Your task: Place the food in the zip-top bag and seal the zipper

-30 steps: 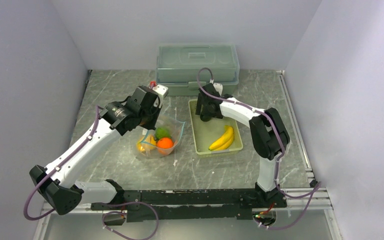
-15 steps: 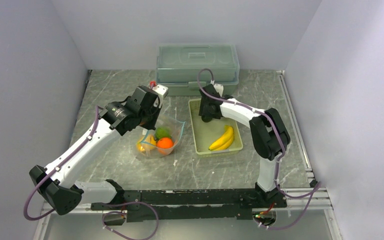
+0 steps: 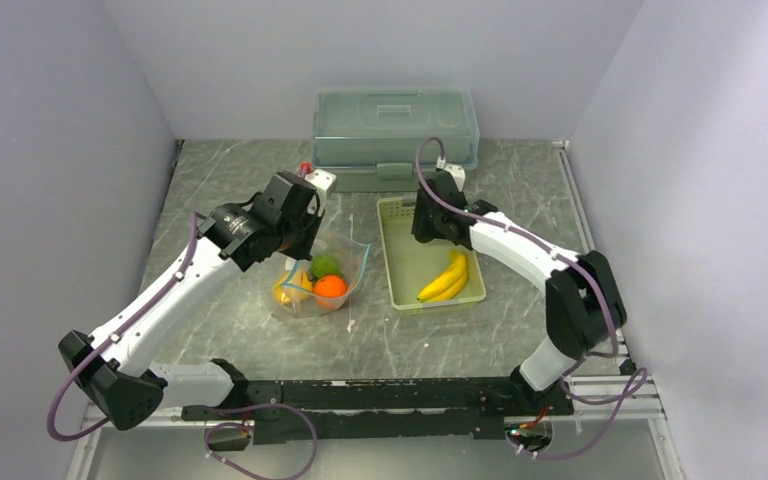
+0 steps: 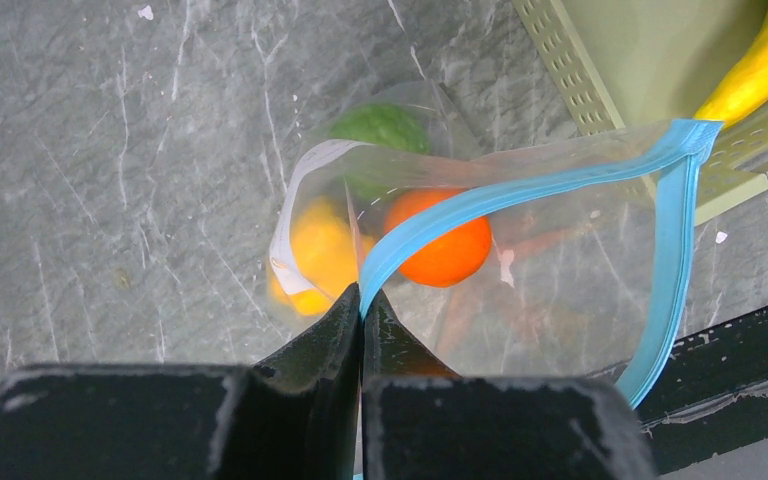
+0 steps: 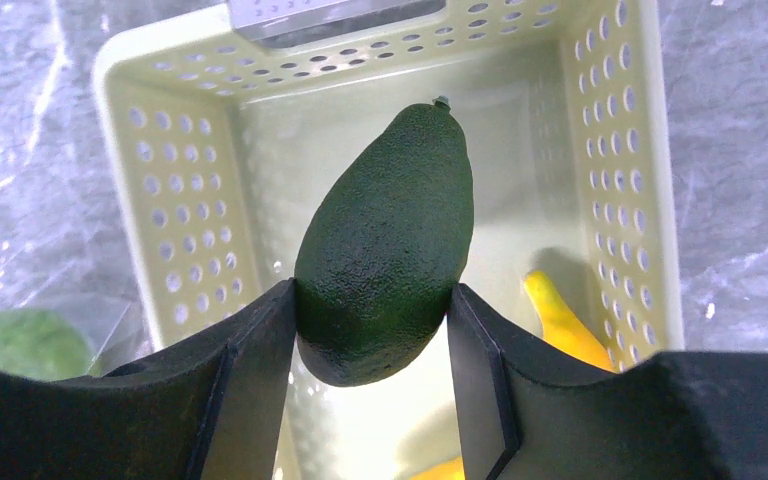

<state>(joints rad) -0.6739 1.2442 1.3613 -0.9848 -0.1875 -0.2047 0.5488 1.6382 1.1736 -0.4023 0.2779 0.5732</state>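
Right arm had swung outward; right gripper clasped avocado, basket open beneath fingers; left gripper pinched zipper.

zip-top bag mouth open upward, left tool on its rim, basket just beside

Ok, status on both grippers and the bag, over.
Left gripper shut on teal-blue zipper strip of clear plastic bag, mouth open. Right gripper shut on dark green avocado over pale green slotted basket. Bag mouth unobstructed.
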